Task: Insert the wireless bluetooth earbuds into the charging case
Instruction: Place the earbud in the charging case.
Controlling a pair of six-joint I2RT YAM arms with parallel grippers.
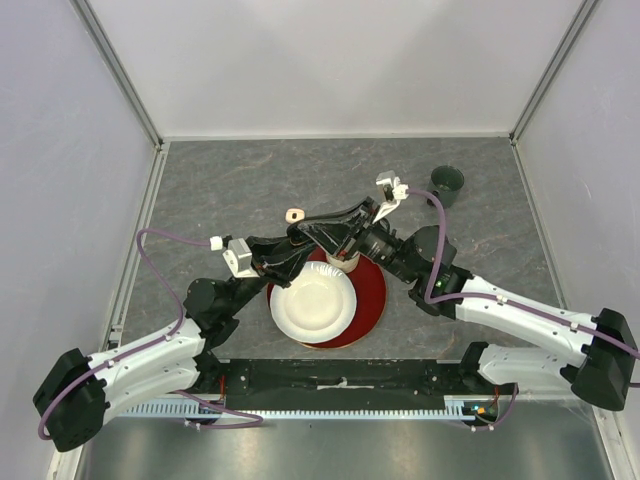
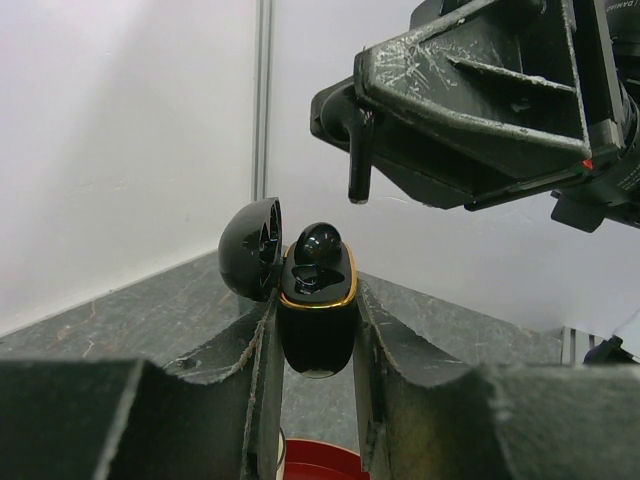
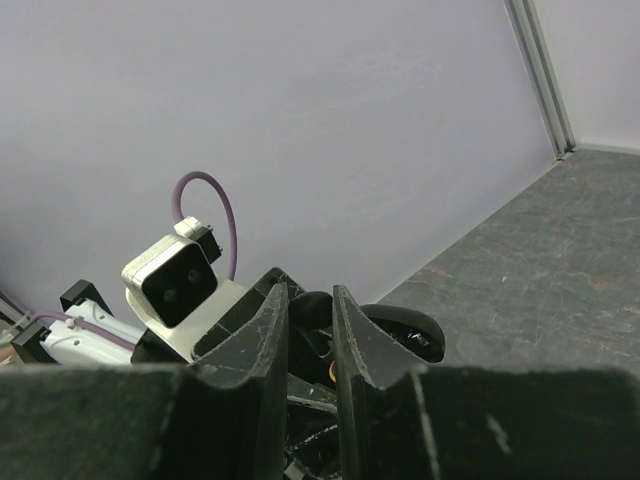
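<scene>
Left wrist view: the left claw (image 2: 315,305) is clenched on a black, gold-rimmed case (image 2: 318,335), held upright with its lid (image 2: 250,250) swung open to the left. One earbud (image 2: 318,245), black, sits in the case. Above and just to the right, the right claw (image 2: 340,100) grasps a second earbud (image 2: 356,160), also black, with its stem pointing down, apart from the case.

Right wrist view: the right claw's fingers (image 3: 272,330) stand close together with a small dark shape pinched between them. The open lid shows just beyond.

Top view: both claws meet mid-worktop (image 1: 220,190), over a paper cup (image 1: 343,262) and a white plate (image 1: 312,300) on a red plate (image 1: 372,300). A dark cup (image 1: 445,183) stands at the far right.
</scene>
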